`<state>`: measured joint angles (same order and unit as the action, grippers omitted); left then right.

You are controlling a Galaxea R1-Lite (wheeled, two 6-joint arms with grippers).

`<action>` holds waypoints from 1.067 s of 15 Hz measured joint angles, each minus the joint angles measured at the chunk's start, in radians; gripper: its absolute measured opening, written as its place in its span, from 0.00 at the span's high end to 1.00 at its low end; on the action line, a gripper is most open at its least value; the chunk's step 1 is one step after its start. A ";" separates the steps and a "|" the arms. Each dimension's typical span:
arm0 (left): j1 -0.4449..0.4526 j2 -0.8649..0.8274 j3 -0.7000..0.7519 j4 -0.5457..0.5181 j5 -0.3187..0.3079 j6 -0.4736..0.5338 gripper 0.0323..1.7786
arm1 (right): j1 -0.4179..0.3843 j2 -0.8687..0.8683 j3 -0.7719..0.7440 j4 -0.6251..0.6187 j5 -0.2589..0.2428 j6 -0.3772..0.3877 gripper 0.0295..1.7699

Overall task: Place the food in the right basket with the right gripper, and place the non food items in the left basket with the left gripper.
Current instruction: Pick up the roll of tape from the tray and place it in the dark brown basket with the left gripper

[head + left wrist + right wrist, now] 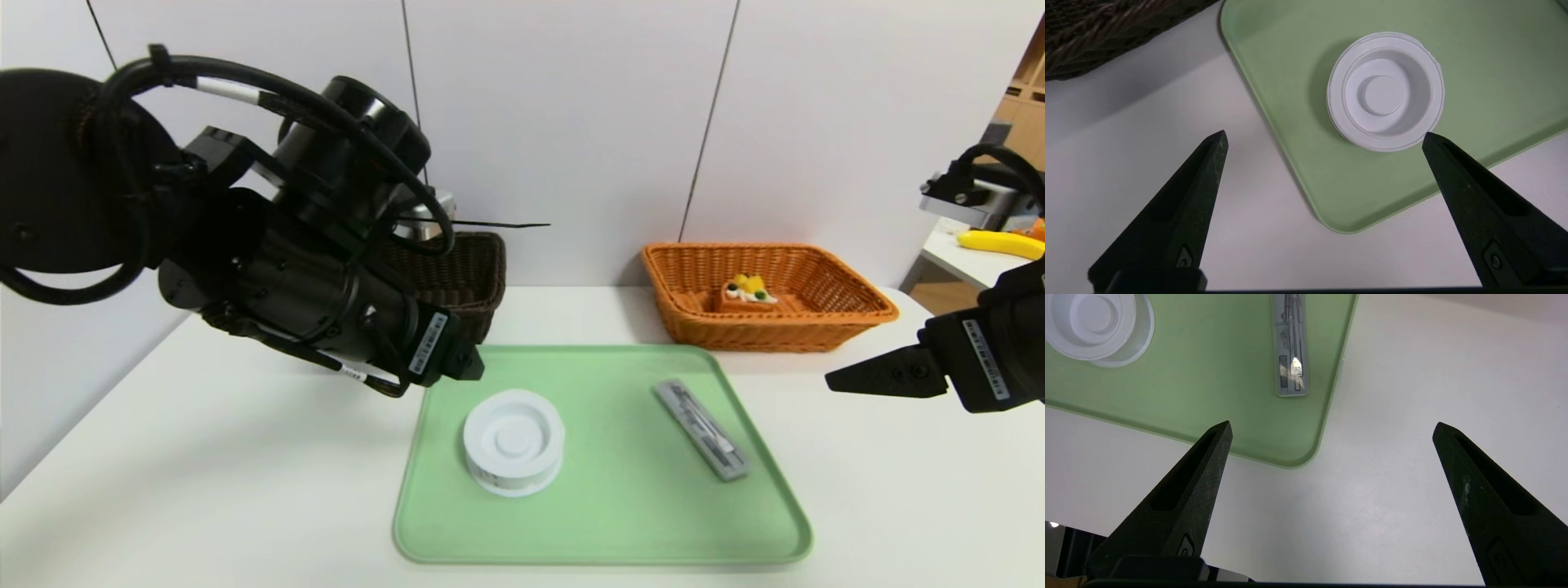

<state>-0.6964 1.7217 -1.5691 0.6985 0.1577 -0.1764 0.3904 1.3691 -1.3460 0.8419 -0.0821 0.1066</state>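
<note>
- The left pincer [1325,132] hangs spread and empty over the bench [245,490]; the white round container [514,441] sits on the green tray [604,523], tray-inward of it, likely its next pick; being round, it offers no long axis
- The right pincer [1333,426], spread and empty, waits beside the tray, nearer the slim grey case [702,429]
- Marks on the container's side are unreadable

The round white plastic container with a raised central disc [513,439] sits upright on the tray's left side; the slim grey case with metal tools inside [700,429] lies flat, slanting, at the right; and the orange-based, cream-and-fruit-topped cake piece [746,295] rests in the orange wicker basket [775,327]!
</note>
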 joint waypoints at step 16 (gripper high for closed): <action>-0.020 0.266 -0.131 0.118 0.008 -0.210 0.05 | -0.003 -0.040 0.077 -0.003 0.003 0.039 0.04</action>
<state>-0.7162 1.9877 -1.7006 0.8168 0.1660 -0.3868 0.3877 1.3291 -1.2685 0.8389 -0.0791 0.1451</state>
